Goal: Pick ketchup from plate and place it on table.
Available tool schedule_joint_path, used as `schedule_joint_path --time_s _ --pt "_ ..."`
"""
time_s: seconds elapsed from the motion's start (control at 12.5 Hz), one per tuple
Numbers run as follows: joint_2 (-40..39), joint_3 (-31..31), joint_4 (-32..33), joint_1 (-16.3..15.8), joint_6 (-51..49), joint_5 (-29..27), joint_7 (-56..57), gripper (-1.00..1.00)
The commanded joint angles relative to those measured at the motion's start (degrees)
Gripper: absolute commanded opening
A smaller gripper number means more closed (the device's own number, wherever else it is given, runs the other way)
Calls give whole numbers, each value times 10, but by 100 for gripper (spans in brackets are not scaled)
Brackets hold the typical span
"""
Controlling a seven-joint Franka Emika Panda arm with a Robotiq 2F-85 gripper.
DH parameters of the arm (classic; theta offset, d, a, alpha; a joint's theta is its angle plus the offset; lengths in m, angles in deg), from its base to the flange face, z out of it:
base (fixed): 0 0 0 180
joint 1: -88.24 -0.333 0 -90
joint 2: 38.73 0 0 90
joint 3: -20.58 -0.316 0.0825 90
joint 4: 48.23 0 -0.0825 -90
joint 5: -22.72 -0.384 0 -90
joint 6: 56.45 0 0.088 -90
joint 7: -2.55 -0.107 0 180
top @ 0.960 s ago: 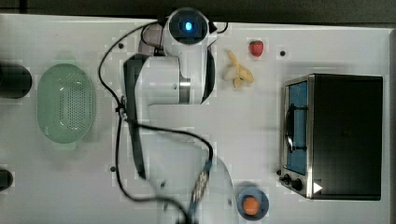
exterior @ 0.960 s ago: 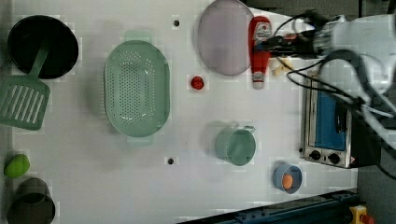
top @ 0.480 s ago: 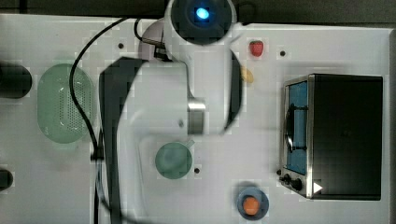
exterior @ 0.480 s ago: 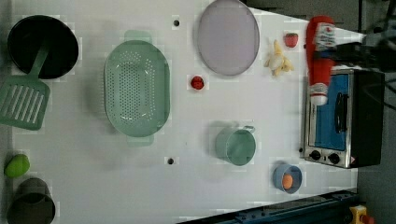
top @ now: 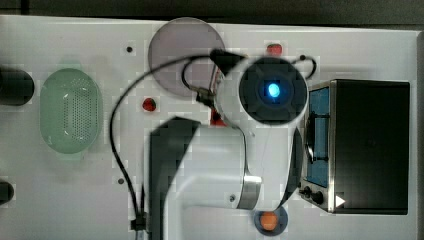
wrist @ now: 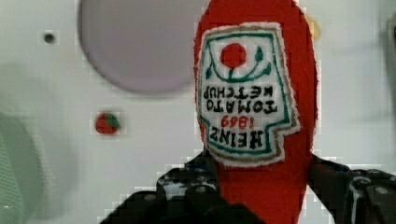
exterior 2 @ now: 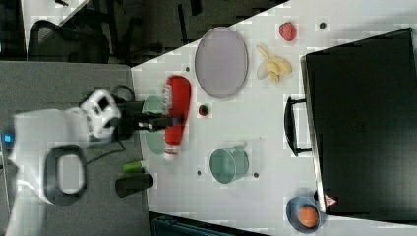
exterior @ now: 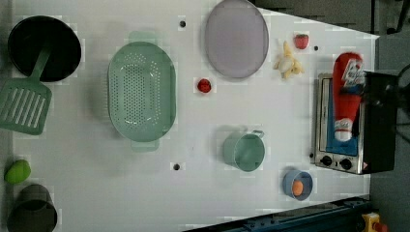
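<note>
- The ketchup [exterior 2: 176, 114] is held in the air, off the plate [exterior 2: 221, 61], left of centre in the right view; in the left view it shows at the right, in front of the toaster oven [exterior: 360, 123].
- The gripper [exterior 2: 162, 120] has its fingers clamped on the bottle's red body.
- The plate sits bare at the top middle of the table [exterior: 145, 193].
- A strawberry [exterior: 204, 85] lies just beside the plate.

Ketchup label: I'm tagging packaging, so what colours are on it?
The ketchup label is white with green edging, black lettering and a red tomato; clearest in the wrist view.
</note>
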Motion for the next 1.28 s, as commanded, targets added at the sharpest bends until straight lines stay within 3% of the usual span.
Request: schedule_joint_path --time_s 0.08,0.4,0.8,1.04,1.12,1.28 --pt "-11 4 102 4 85 6 17 20" --pt "-53 -2 193 2 206 6 17 20" --pt "-160 -3 203 1 297 6 17 25" --pt "-179 -3 203 1 328 5 17 88" --pt "-166 -3 200 1 322 5 16 100" --pt "-119 -4 186 1 284 2 -12 100"
